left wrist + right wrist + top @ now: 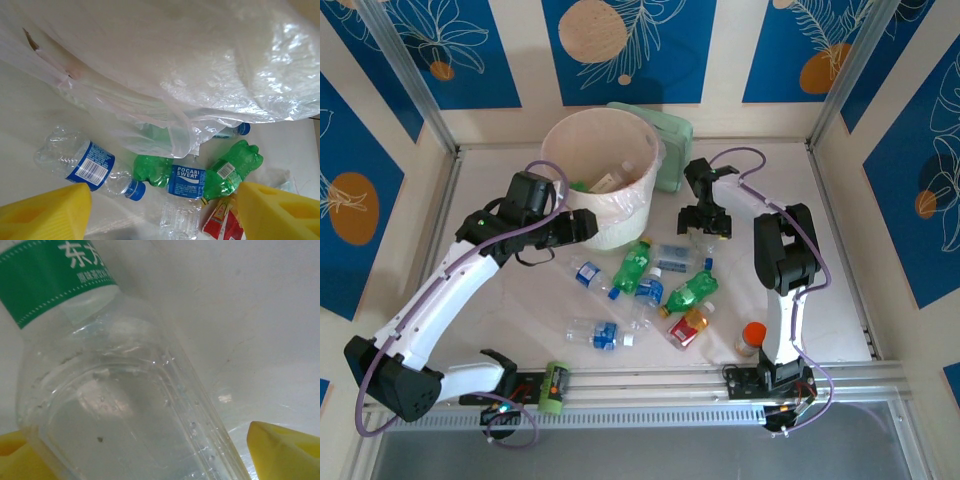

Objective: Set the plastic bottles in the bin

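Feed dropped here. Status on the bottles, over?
Left gripper open, empty, by bin. Right gripper open astride clear bottle. Several bottles loose on table. Nothing blocking.

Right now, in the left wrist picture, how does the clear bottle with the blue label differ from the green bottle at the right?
The clear bottle is colourless with a broad blue label and a blue cap; the right green bottle is tinted green with a small white label. In this view the clear bottle slopes down to the right, the right green bottle up to the right. Both lie on their sides on the table.
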Robot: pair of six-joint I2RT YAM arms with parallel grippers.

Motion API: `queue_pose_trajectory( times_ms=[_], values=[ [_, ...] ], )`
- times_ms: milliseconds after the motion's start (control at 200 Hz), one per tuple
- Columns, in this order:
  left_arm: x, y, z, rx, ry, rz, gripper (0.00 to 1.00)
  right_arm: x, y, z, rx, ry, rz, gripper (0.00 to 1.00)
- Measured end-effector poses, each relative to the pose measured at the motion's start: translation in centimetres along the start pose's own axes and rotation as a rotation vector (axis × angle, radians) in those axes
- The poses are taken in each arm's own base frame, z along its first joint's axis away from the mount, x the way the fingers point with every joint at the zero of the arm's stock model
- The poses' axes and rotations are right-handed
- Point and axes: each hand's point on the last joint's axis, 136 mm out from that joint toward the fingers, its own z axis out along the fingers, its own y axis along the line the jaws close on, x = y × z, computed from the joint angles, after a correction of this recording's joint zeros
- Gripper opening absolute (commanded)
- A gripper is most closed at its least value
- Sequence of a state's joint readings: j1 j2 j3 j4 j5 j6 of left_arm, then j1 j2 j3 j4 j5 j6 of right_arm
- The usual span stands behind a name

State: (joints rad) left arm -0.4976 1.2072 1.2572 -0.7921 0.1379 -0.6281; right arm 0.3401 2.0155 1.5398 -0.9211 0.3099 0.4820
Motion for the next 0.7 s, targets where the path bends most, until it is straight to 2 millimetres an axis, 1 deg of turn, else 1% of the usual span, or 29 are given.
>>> queue_pose_trajectory(
  times_ms=[360,500,605,700],
  values=[
    [0.1,0.1,0.1,-0.001,0.003,-0.004,0.76,1.1,-0.4,1.5,0.008,0.023,0.014,0.78],
    [0.1,0.1,0.1,-0.002,0.003,-0.004,0.76,1.7,-0.7,1.9,0.016,0.036,0.025,0.76],
    [0.1,0.1,0.1,-0.002,0.003,-0.007,0.76,1.9,-0.8,1.6,0.012,0.023,0.034,0.74],
    [0.0,0.0,0.1,0.0,0.001,-0.012,0.76,1.9,-0.9,0.4,-0.003,-0.009,0.046,0.71]
  ],
)
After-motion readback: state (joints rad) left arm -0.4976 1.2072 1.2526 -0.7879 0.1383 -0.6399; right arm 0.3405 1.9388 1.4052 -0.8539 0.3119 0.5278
